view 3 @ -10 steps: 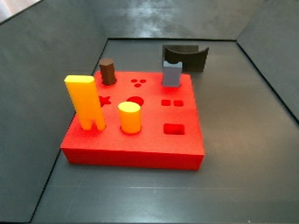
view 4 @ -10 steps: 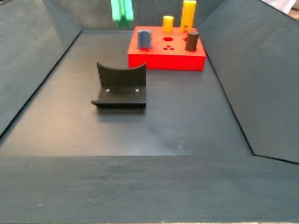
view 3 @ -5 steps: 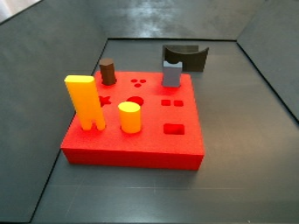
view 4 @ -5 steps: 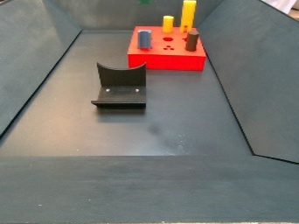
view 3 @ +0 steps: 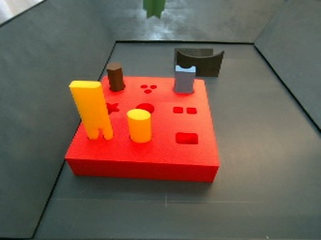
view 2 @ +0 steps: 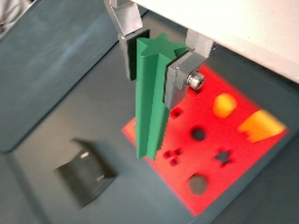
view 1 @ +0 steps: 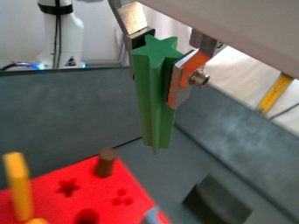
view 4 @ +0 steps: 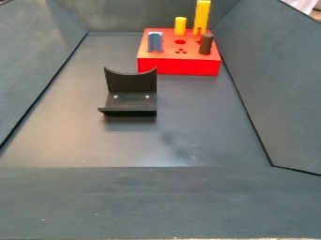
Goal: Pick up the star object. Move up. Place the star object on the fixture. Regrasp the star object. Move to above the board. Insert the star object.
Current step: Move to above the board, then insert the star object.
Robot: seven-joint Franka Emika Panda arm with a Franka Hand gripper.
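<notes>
My end effector [view 2: 158,54] is clamped on the star object [view 2: 151,101], which hangs upright below it, high above the board [view 2: 228,149]. Regrasp looks done, I think; insertion remains. Beyond, the fixture [view 4: 128,92] sits empty. A second ago the bar's tip showed elsewhere; now it's at the frame's top [view 3: 153,7].
</notes>
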